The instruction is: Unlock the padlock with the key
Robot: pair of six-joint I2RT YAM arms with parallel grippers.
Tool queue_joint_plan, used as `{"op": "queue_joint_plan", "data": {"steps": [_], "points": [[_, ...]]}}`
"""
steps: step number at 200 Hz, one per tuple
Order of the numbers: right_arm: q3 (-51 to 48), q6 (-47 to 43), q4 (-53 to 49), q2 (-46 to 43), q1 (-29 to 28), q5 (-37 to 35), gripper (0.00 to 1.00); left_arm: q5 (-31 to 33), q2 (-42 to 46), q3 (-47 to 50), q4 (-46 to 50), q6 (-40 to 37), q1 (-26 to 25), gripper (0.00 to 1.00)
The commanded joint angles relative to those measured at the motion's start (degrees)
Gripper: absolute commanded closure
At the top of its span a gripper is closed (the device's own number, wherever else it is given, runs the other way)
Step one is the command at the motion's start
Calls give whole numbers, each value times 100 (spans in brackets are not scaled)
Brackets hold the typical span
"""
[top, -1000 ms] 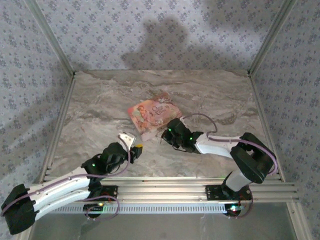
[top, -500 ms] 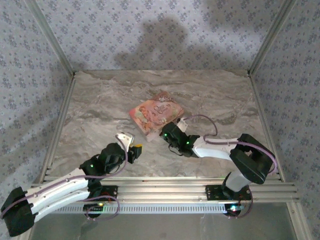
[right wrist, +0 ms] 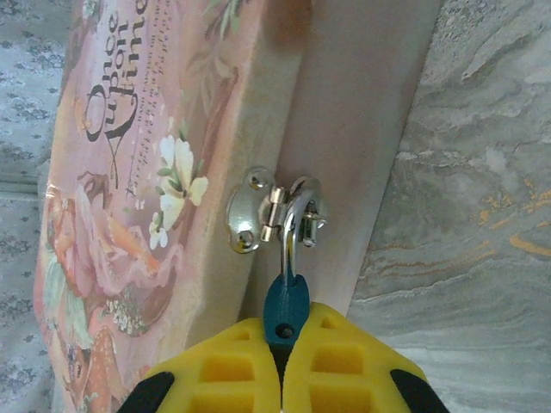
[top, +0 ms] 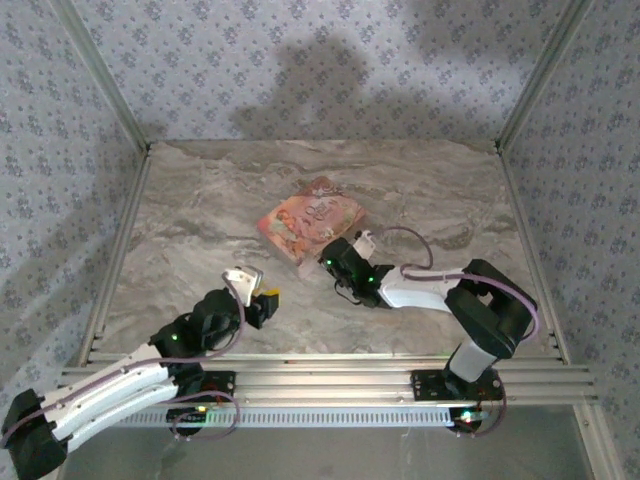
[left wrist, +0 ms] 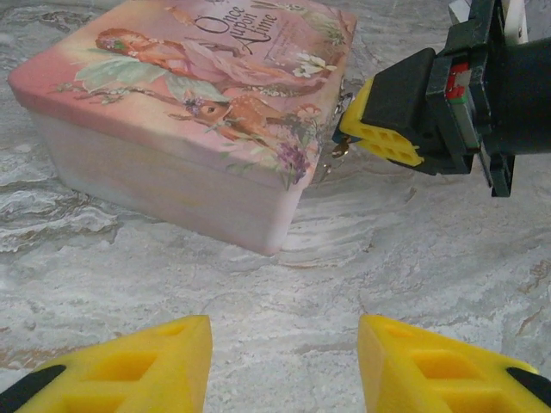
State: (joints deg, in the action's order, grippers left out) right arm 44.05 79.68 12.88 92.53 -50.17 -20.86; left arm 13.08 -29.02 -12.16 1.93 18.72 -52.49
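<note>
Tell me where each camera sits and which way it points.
Top external: above and behind the bases, looking down at the marble table; left arm and right arm show.
Left wrist: low over the table, facing the pink box; left fingers apart at the bottom.
Right wrist: beside the box, facing its clasp; right fingers clamp the padlock.
Shared: top and left wrist views both show the box and right fingers.

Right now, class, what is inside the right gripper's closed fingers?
The padlock's blue-green top, its silver shackle hooked into the clasp of the box. The right gripper's yellow pads cover the rest of its body.
</note>
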Motion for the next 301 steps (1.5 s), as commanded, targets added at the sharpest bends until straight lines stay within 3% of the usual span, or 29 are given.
{"op": "queue_joint_plan", "data": {"steps": [1, 51, 84, 126, 152, 165, 200, 223, 240, 261, 301], "points": [[-107, -290, -442, -198, 287, 329, 100, 115, 187, -169, 456, -56, 37, 51], [-387, -764, -626, -881, 715, 490, 100, 110, 195, -459, 856, -152, 40, 45], [-403, -1610, -195, -899, 1205, 1519, 100, 79, 92, -565, 888, -132, 46, 44], [-104, -2352, -1593, -982, 1959, 2122, 100, 99, -305, -930, 1157, -74, 107, 41], [246, -3397, -2829, -875, 2629, 2820, 100, -260, -837, -1311, 1378, -20, 412, 32], [363, -3885, -3382, -772, 3019, 3012, 100, -503, -1063, -1454, 1357, 0, 600, 3], [506, -5146, -3971, -449, 4104, 3580, 99, -714, -1423, -1657, 1205, -117, 790, 2], [909, -5906, -4308, -49, 4404, 3653, 97, -726, -1592, -1753, 1230, -184, 843, 2], [1248, -6282, -4576, 191, 4402, 3317, 89, -741, -1668, -1816, 1290, -186, 882, 2], [1561, -6500, -4909, 254, 4402, 3022, 57, -737, -1700, -1881, 1448, -150, 961, 2], [1563, -6813, -5027, -612, 4376, 2344, 18, -781, -1885, -2198, 1982, -327, 1551, 2]]}}
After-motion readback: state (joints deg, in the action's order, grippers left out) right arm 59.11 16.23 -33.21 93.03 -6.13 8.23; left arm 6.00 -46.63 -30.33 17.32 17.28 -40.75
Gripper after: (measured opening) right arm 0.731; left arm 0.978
